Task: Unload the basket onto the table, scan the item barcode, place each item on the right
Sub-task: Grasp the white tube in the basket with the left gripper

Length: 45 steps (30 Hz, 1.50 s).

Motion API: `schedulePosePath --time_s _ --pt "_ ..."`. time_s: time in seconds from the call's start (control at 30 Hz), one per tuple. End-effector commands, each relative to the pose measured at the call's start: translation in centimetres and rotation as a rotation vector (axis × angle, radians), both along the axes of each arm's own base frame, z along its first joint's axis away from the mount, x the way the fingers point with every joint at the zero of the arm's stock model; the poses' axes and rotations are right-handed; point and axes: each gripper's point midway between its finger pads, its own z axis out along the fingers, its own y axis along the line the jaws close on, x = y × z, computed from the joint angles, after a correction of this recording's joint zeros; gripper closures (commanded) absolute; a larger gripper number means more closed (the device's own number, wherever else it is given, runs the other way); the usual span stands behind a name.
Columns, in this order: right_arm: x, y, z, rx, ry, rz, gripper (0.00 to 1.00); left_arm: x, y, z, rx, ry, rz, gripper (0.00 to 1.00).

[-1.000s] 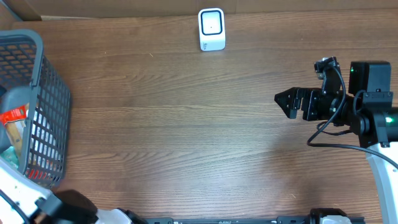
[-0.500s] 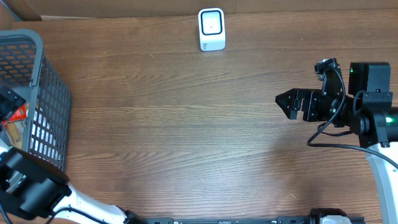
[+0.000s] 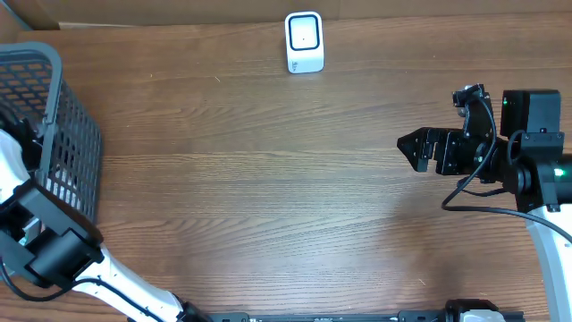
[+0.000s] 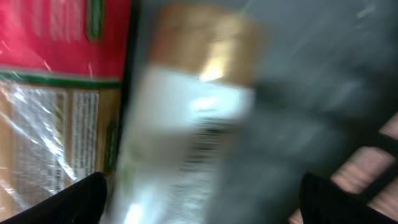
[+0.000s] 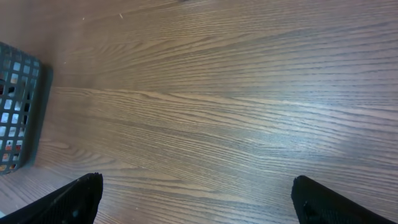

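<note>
**Entry: item pickup for barcode scan, start of task.**

- Tabletop (image 3: 268, 179), one, wood grain. It is carrying one grey mesh basket (image 3: 70, 143) at its left edge. It is also carrying one small white scanner (image 3: 304, 42) at the middle of its far edge.
- Items showing in the basket, two.
  - One white bottle with a gold cap (image 4: 196, 118), blurred.
  - One red-and-tan packet (image 4: 59, 93), lying just beside the bottle on its left.
  - Whether more items are lying beneath these cannot be told.
- Left end effector (image 4: 205, 196), one, hanging inside the basket right over the bottle.
  - The fingers are standing wide apart and gripping nothing.
  - The bottle is lying straight ahead, between the two fingertips.
  - The bottle's long axis is running away from the end effector, slightly slanted, with the cap at the far end.
  - The fingers are therefore straddling the bottle's width, which looks right for closing on its body.
  - Dark print on the label is too smeared to be called a barcode.
- Right end effector (image 3: 409, 148), one, hovering over the right side of the tabletop.
  - The fingers are spread and holding nothing.
  - It is well apart from the basket.

The left arm is by far the nearer to the bottle. The scanner is standing well apart from both arms.
</note>
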Motion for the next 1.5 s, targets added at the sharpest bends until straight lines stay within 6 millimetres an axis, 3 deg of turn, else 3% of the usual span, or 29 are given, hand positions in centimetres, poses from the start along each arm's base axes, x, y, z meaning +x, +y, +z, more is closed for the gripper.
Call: schedulePosePath --time_s 0.0,0.1,0.17,0.2,0.33,0.43,0.63,0.83,0.87,0.97,1.03,1.1,1.2,1.3,1.47 --pt "0.2 -0.3 0.6 -0.011 -0.017 -0.01 0.0 -3.0 -0.2 -3.1 0.011 0.123 0.042 0.11" --pt "0.1 -0.4 0.5 -0.017 -0.011 -0.014 0.0 -4.0 -0.5 -4.6 0.015 0.157 0.069 0.12" --pt "0.1 -0.4 0.5 -0.017 -0.008 -0.014 0.0 -4.5 -0.6 -5.1 0.015 0.171 0.088 0.19" --pt "0.1 -0.4 0.5 -0.017 -0.007 -0.014 0.0 -4.5 -0.6 -5.1 0.014 0.171 0.089 0.29" --pt "0.1 -0.4 0.5 -0.017 -0.008 -0.014 0.0 -3.6 -0.1 -3.5 0.027 0.132 0.101 0.93" --pt "0.1 -0.4 0.5 -0.017 -0.008 -0.014 0.0 -2.2 0.2 -0.9 0.017 0.079 0.096 0.96" --pt "0.1 -0.4 0.5 -0.016 -0.007 -0.014 0.0 1.4 0.9 9.1 0.026 -0.104 0.071 0.96" --pt "0.1 -0.4 0.5 -0.014 -0.006 -0.017 0.0 3.1 -1.9 23.1 0.111 -0.381 -0.009 0.96" --pt "0.1 -0.4 0.5 -0.014 -0.006 -0.016 0.01 3.0 -3.4 26.8 0.151 -0.456 -0.041 0.96" --pt "0.1 -0.4 0.5 -0.014 -0.006 -0.016 0.01 2.7 -8.0 33.4 0.204 -0.605 -0.134 0.96" --pt "0.1 -0.4 0.5 -0.014 -0.006 -0.016 0.01 2.7 -12.0 36.2 0.208 -0.679 -0.229 0.96" --pt "0.1 -0.4 0.5 -0.014 -0.007 -0.016 0.01 3.0 -16.3 37.4 0.184 -0.71 -0.327 0.96" --pt "0.1 -0.4 0.5 -0.014 -0.007 -0.017 0.01 3.8 -22.9 36.5 0.093 -0.676 -0.478 0.96" --pt "0.1 -0.4 0.5 -0.014 -0.006 -0.017 0.01 4.5 -29.6 33.0 -0.034 -0.554 -0.614 0.96" --pt "0.1 -0.4 0.5 -0.015 -0.006 -0.016 0.01 5.6 -36.6 26.5 -0.11 -0.337 -0.682 0.96"
